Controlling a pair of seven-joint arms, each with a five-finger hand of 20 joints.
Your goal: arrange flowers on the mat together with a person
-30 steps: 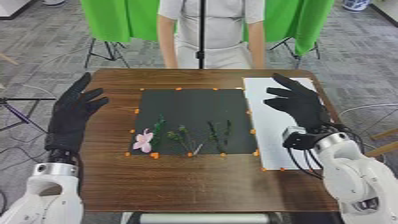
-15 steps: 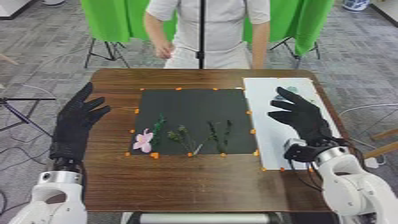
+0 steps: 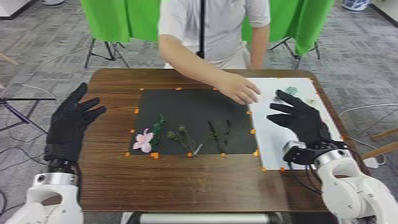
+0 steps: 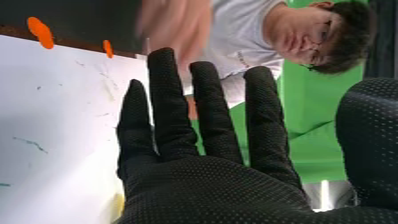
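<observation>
The black mat (image 3: 191,107) lies on the brown table (image 3: 178,182), between the left hand (image 3: 69,120) and the right hand (image 3: 300,119). The white sheet (image 3: 274,145) adjoins its right side.

Left hand: partly closed; fingers extended, thumb apart. Position: at the table's left edge. The pink flower (image 3: 143,141) lies in the near left corner of the mat, to the right of this hand and nearer. A leafy green sprig (image 3: 159,127) lies just beside the flower.

Right hand: wide; fingers extended and spread in the right wrist view (image 4: 213,185), thumb apart. Position: over the white sheet. The two dark green stems (image 3: 214,134) lie on the mat's near right portion, left of this hand. The branched sprig (image 3: 183,139) lies near mid-width, farther left.

Person's hand (image 3: 237,88): over the far right corner of the mat, at the sheet boundary, left of the right hand and farther. Contact with either surface cannot be determined.

Visibility: the right hand covers part of the sheet. Pale green pieces (image 3: 290,91) at the sheet's far end, close to the right hand's fingertips, are too indistinct to identify. In the right wrist view, the person's hand is blurred and cut off by the frame edge.
</observation>
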